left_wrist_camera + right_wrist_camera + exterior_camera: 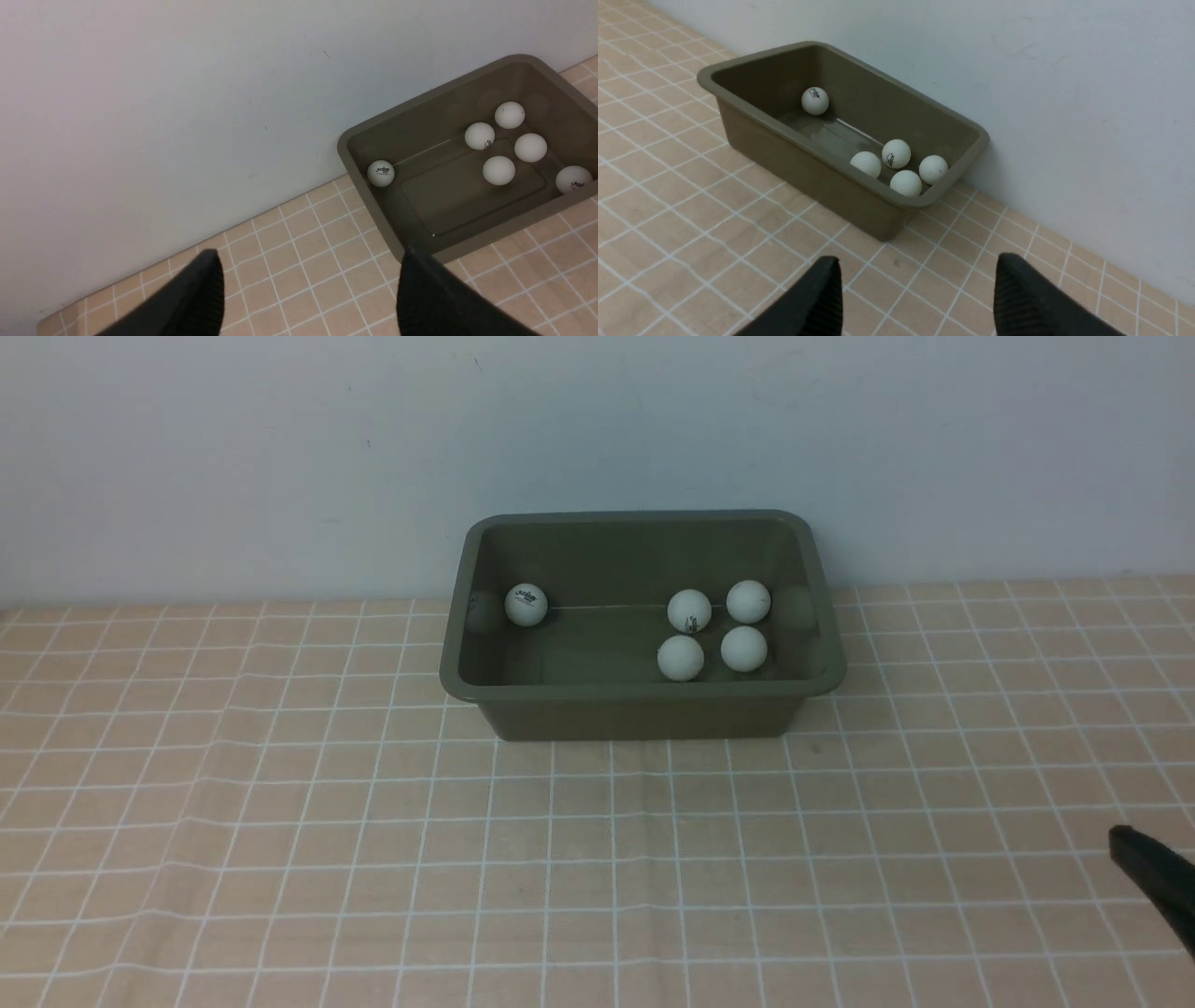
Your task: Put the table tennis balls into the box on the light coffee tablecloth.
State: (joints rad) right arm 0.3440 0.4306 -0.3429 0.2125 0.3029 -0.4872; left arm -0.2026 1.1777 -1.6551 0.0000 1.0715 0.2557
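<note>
We are holding the left gripper (310,261) and right gripper (917,266) spread wide and empty, probably because all six table tennis balls (499,170) are lying inside the olive-green box (644,714), upper centre of the front view, on the light coffee tablecloth (280,849).

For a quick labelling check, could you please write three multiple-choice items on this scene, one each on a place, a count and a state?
1. Seen from the front, where in the box is the lone ball?
A. left end
B. right end
C. middle
2. How many table tennis balls does the left wrist view show in the box?
A. three
B. six
C. nine
3. How is the left gripper?
A. shut on a ball
B. shut on the rim
C. open, empty

Key: 1 A, it sits by the left wall, apart from the others; 2 B, six white balls can be counted there; 3 C, its jaws stand apart with nothing between.
</note>
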